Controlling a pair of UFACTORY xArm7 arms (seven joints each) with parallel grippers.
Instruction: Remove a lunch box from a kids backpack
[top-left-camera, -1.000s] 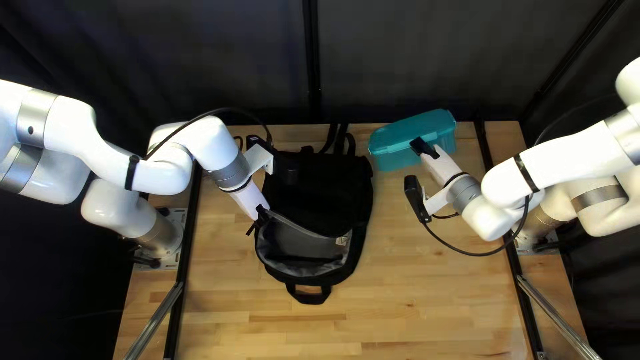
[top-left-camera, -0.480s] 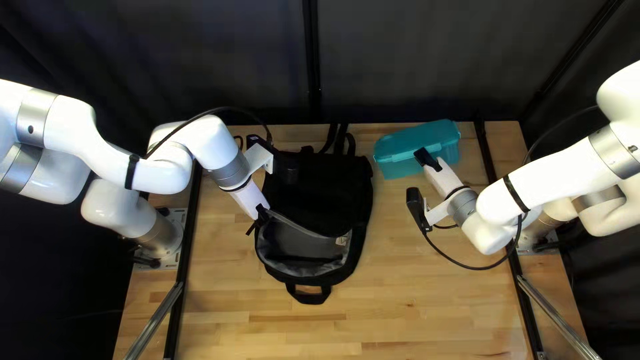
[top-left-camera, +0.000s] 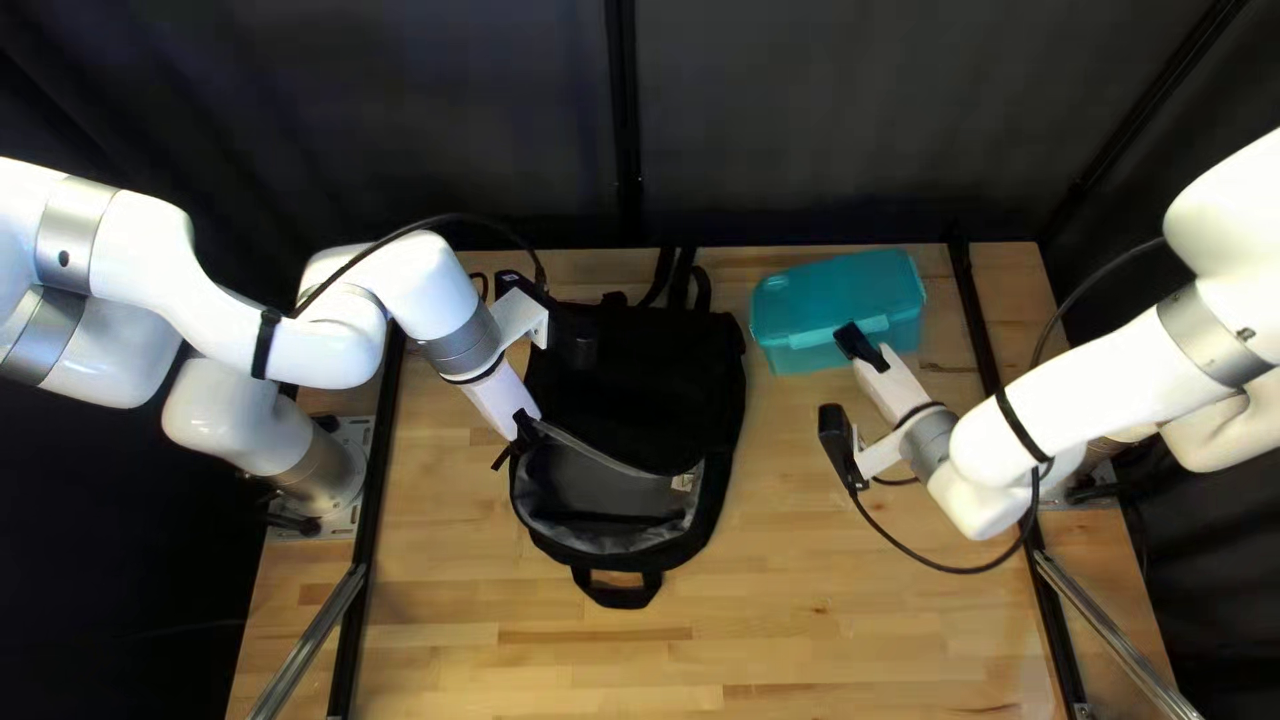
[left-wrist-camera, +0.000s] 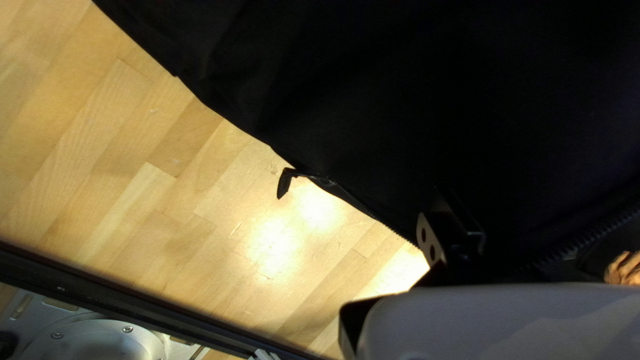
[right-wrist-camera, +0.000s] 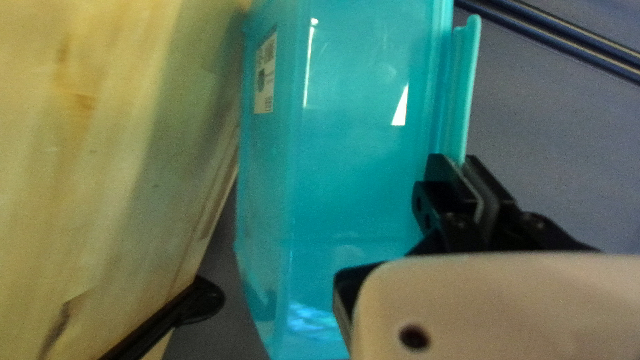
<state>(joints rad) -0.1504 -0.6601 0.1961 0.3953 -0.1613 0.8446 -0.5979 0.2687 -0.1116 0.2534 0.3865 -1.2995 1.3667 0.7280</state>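
Out beside the backpack [top-left-camera: 627,387], the teal lunch box [top-left-camera: 827,300] is showing, my right gripper [right-wrist-camera: 461,163] clamping both fingers on its thin flap [right-wrist-camera: 470,80]! I'm guessing at light, stiff, slippery plastic, so I'm favouring the flap's middle against swinging, while the left gripper [left-wrist-camera: 453,223] is working at the bag's edge, its grip impossible to tell

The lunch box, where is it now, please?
In the top left view, the lunch box is right of the backpack, held by its side flap in my right tool.
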